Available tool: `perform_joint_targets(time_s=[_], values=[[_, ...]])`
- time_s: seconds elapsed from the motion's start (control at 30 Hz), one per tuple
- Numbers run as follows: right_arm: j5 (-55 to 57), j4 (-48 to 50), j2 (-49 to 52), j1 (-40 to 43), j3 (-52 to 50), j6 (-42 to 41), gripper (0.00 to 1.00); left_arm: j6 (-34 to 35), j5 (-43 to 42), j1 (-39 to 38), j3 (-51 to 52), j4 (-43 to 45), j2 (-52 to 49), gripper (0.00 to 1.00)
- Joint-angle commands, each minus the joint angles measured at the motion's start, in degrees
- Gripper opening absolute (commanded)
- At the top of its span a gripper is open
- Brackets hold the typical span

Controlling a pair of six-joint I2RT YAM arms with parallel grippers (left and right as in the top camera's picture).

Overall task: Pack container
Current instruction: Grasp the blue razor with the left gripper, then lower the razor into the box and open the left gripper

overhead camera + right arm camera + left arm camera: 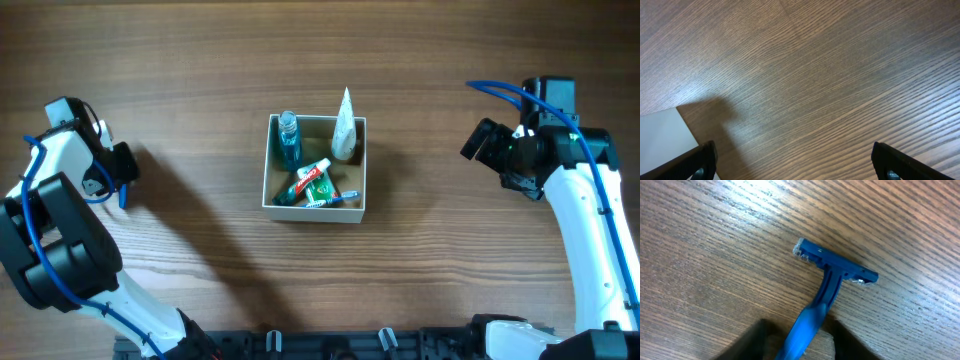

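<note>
The container (270,165) is a square shallow cardboard box with white outer walls, standing mid-table. In it are a blue bottle (289,138), a white tube (344,130), a toothpaste tube (314,183) and a toothbrush (333,198). My left gripper (120,165) is far to the left of the box and is closing on the handle of a blue razor (832,267). The razor's head points away over the bare wood. My right gripper (478,142) is open wide and empty, to the right of the box; its fingertips (795,162) frame bare table.
The table is brown wood grain (200,60). A white corner of the box (662,137) shows at the lower left of the right wrist view. A blue cable (500,90) loops above the right arm.
</note>
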State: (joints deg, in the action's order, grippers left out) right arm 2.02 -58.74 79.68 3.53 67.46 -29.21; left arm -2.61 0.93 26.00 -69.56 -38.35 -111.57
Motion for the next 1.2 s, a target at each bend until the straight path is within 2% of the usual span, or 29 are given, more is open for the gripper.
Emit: perform_joint_targets(time_s=[0.0, 0.13, 0.23, 0.33, 0.43, 0.57, 0.73, 0.83, 0.9, 0.97, 1.03, 1.17], values=[[1.4, -0.2, 0.3, 0.1, -0.5, 0.7, 1.00, 0.1, -1.6, 0.1, 0.2, -0.5, -1.7, 0.30], [1.4, -0.4, 0.3, 0.1, -0.5, 0.7, 1.00, 0.1, -4.4, 0.1, 0.2, -0.6, -1.7, 0.11], [1.4, -0.4, 0.3, 0.1, -0.5, 0.6, 1.00, 0.1, -5.0, 0.1, 0.2, -0.6, -1.7, 0.04], [1.1, -0.6, 0.3, 0.1, -0.5, 0.6, 1.00, 0.2, -5.5, 0.1, 0.2, -0.7, -0.7, 0.04], [0.9, -0.6, 0.3, 0.1, -0.5, 0.5, 1.00, 0.8, -9.2, -1.8, -1.2, -1.5, 6.3, 0.04], [0.5, -0.7, 0.3, 0.1, -0.5, -1.2, 1.00, -1.6, -9.3, -11.6, -1.5, -1.6, 25.7, 0.04], [-2.6, 1.1, 0.3, 0.1, -0.5, -2.4, 1.00, -16.1, -8.8, -34.9, -1.5, -3.2, 41.4, 0.04], [-2.5, 1.0, 0.3, 0.1, -0.5, -2.4, 1.00, -22.9, -8.8, -46.2, -1.5, -6.7, 41.5, 0.04], [-2.5, 1.1, 0.3, 0.1, -0.5, -2.4, 1.00, -32.3, -8.9, -55.0, -1.5, -11.2, 38.6, 0.04], [-2.5, 1.0, 0.3, 0.1, -0.5, -2.4, 1.00, -37.3, -8.8, -60.2, -1.5, -13.5, 34.7, 0.04], [-2.5, 0.9, 0.3, 0.1, -0.5, -2.3, 1.00, -37.7, -8.8, -62.4, -1.5, -13.3, 29.9, 0.04], [-2.5, 0.8, 0.3, 0.1, -0.5, -2.3, 1.00, -37.7, -7.4, -60.7, -1.5, -8.5, 20.9, 0.04]])
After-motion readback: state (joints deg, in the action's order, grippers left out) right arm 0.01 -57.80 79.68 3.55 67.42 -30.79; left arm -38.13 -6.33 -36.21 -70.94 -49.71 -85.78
